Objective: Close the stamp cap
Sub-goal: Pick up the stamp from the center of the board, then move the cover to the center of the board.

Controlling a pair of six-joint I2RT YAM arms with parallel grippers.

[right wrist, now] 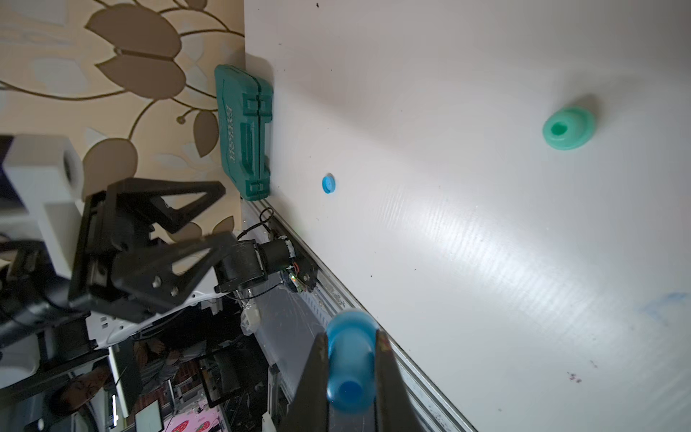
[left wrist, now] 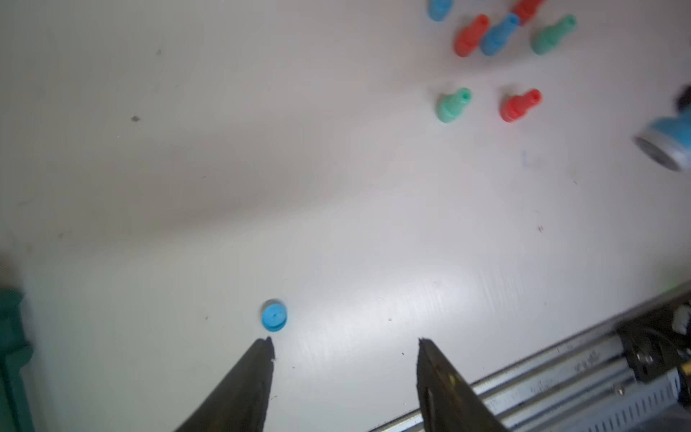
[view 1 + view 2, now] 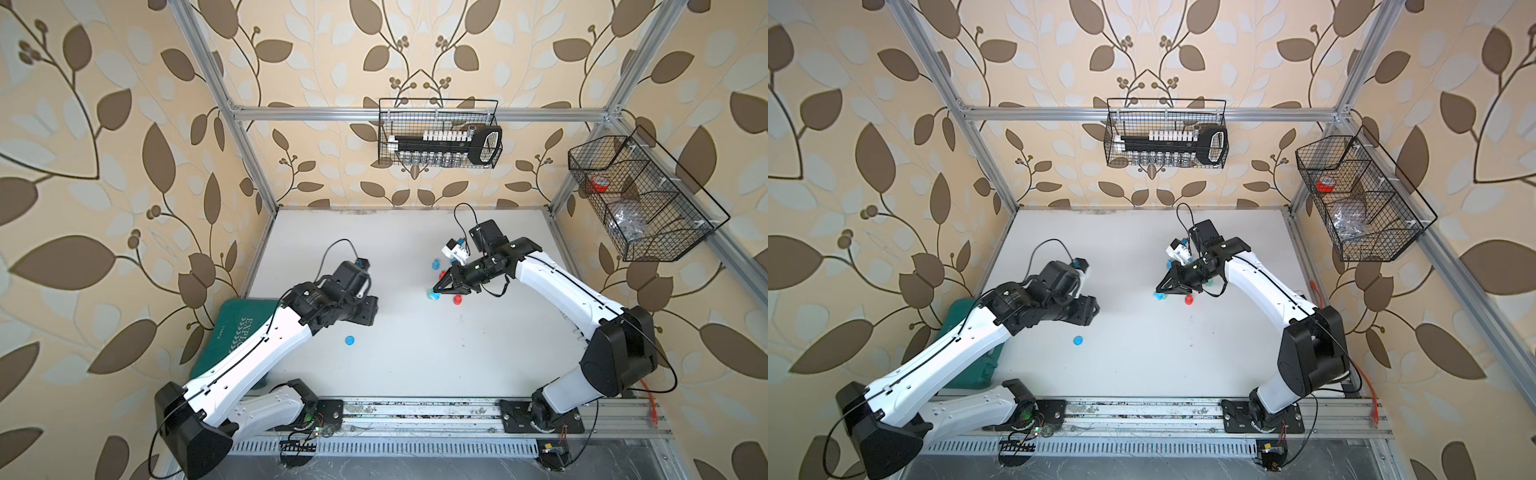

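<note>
Holding blue stamp (image 1: 349, 370) clamped in right gripper (image 1: 349, 336), well apart from loose blue cap (image 2: 274, 316); left gripper (image 2: 344, 344) hangs spread, empty, near that cap; capping not done.

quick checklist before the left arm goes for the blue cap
1. ok: right gripper shut on blue stamp, held off the table
2. ok: left gripper open
3. ok: blue cap lying free on the table
4. not ok: blue cap centred between the left gripper's jaws; it lies ahead, off to one side
5. cannot tell: which side of the blue cap faces up
</note>
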